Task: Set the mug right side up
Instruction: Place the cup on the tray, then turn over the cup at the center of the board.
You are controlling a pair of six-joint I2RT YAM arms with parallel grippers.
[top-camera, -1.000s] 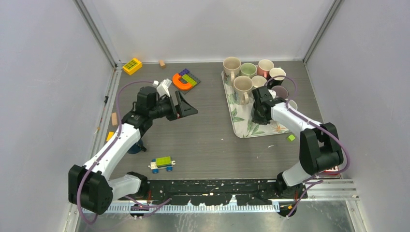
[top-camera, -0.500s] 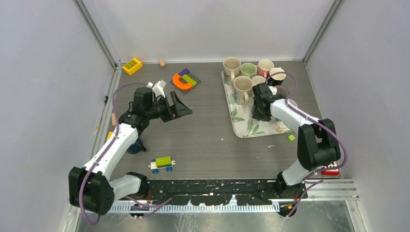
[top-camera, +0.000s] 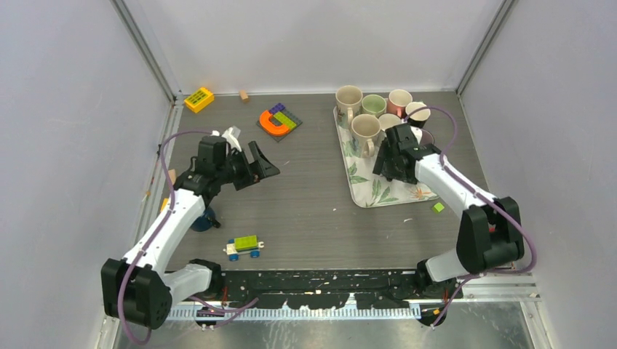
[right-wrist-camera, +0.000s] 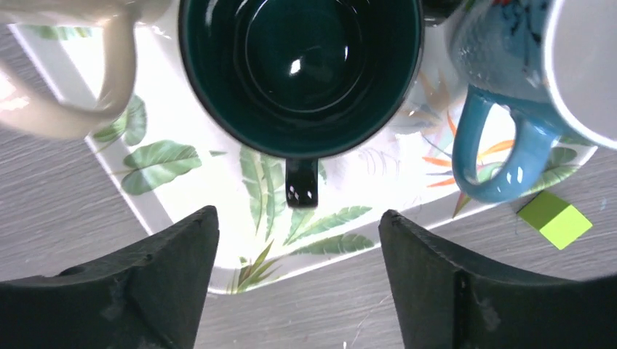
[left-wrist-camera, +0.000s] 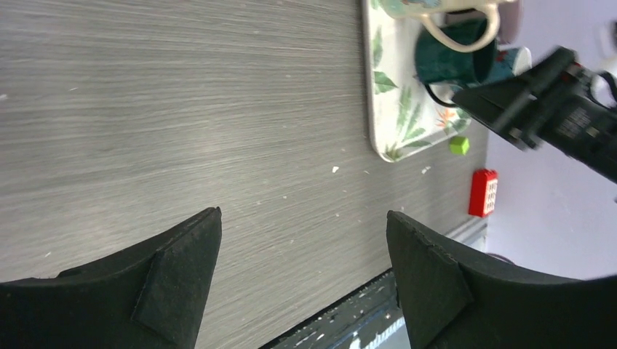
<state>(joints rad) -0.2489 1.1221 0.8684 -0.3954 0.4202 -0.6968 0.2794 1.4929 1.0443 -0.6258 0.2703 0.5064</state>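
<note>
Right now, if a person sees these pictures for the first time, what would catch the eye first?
First, the cluster of mugs on the leaf-print tray at the far right of the table. In the right wrist view, the dark green mug stands upright on that tray, directly under the open right hand. Bright toy blocks lie scattered at the far left.

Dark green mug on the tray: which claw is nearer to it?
Right. The right claw is open just above the mug, by its handle. The left claw is far to the left, over the table.
</note>
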